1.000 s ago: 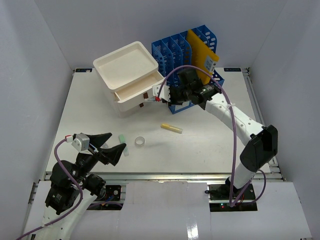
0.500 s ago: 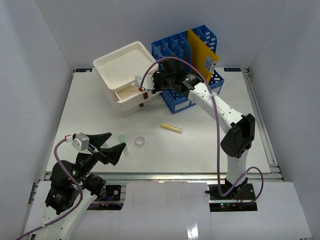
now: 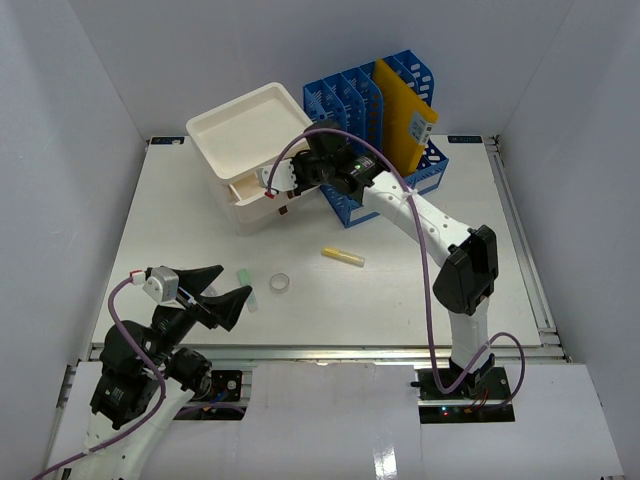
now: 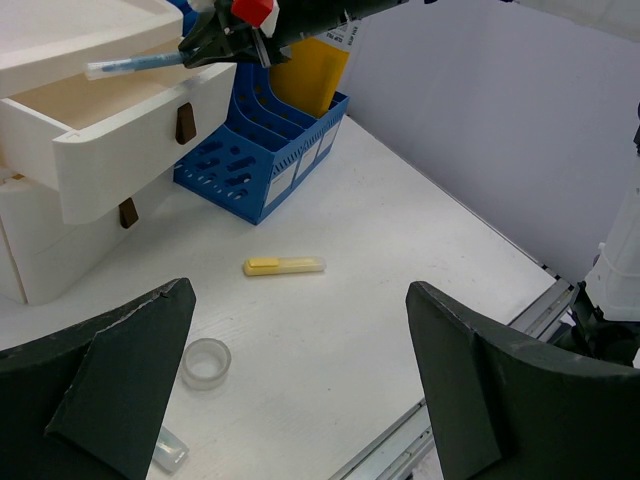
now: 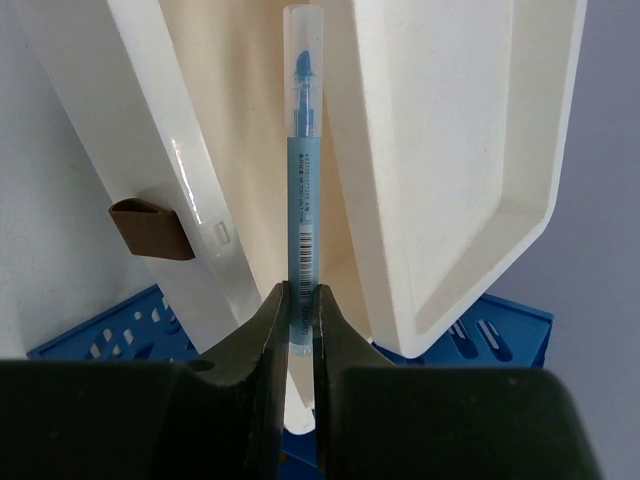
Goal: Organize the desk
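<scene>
The white desk (image 3: pixel 430 270) holds a white drawer box (image 3: pixel 250 125) with its upper drawer (image 3: pixel 255 192) pulled open. My right gripper (image 3: pixel 288 180) is shut on a blue highlighter (image 5: pixel 302 200), whose capped end points into the open drawer (image 5: pixel 240 120). The left wrist view shows the highlighter (image 4: pixel 130 66) just above the drawer front (image 4: pixel 130 140). My left gripper (image 3: pixel 222 290) is open and empty above the desk's front left. A yellow highlighter (image 3: pixel 343 257), a clear tape ring (image 3: pixel 280 284) and a pale green highlighter (image 3: pixel 246 285) lie on the desk.
A blue file rack (image 3: pixel 350 100) with a yellow folder (image 3: pixel 400 110) stands at the back, right of the drawer box. A metal rail (image 3: pixel 330 350) runs along the desk's front edge. Grey walls close in the left, back and right sides.
My right arm has swung left from in front of the blue rack to over the open drawer, carrying the blue highlighter. The left arm has not moved.
</scene>
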Tool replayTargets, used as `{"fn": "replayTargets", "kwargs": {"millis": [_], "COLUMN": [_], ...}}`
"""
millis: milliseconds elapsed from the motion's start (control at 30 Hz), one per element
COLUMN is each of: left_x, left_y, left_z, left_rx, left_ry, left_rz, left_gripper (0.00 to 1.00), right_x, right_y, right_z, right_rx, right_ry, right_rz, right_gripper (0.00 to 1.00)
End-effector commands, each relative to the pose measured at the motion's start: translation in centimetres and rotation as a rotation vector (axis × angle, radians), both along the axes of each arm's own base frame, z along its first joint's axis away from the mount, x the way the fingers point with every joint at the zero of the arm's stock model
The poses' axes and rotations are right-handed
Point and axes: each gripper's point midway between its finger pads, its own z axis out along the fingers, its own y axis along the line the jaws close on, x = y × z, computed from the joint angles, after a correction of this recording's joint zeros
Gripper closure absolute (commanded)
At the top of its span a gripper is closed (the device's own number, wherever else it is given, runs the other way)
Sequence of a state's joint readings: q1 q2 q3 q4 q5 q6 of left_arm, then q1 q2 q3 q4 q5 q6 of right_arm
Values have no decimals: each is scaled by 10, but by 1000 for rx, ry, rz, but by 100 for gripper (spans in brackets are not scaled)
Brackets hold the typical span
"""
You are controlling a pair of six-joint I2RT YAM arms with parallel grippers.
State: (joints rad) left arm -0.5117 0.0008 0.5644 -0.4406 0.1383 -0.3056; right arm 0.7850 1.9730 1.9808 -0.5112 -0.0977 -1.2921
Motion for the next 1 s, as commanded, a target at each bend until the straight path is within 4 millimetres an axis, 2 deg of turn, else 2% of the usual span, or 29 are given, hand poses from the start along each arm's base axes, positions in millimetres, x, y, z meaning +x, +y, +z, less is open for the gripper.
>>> {"fn": "replayTargets", "kwargs": {"millis": [0,200,267,300,433,533,600,667,700,733,767,800,867,933,967], "left_x": [-2,10,15,17,29,39,46,56,61,65,70,76,87,102,107], "left_y": [0,-4,-6,-7,-19,-31,-40,-49,-53,-56,-60,-63,-69,-75,-78], "left_z": [4,-4,-9,-10,-24,-34,-39,-44,-46,-44,-40,-41,-41,-49,-46], "left_rx": [-16,-32,-35,-32,11,62,102,147,168,183,195,214,249,306,323], "left_ry": [-7,93,137,151,241,305,341,386,404,412,413,425,441,474,471], "left_rz": [-7,17,24,21,3,-27,-57,-77,-85,-93,-99,-102,-108,-109,-110], "left_gripper": [2,2,2,2,3,14,23,29,31,33,35,36,39,42,42], "right_x": [14,17,14,13,-2,-23,-50,-81,-109,-137,-159,-176,-205,-226,-238], "right_y": [8,9,8,7,-5,-27,-43,-68,-73,-83,-94,-102,-116,-128,-137], "right_z": [2,3,15,21,62,85,93,82,55,45,44,29,3,-21,-37], "right_rx": [-8,8,42,65,187,290,367,402,395,401,405,397,386,375,374], "right_ry": [-60,-54,-51,-43,4,125,271,426,549,615,618,645,686,711,736], "right_rz": [-16,-30,-38,-44,-66,-58,-1,63,137,202,242,262,292,296,297], "right_gripper": [87,67,56,53,51,53,56,61,62,64,66,69,73,78,81]}}
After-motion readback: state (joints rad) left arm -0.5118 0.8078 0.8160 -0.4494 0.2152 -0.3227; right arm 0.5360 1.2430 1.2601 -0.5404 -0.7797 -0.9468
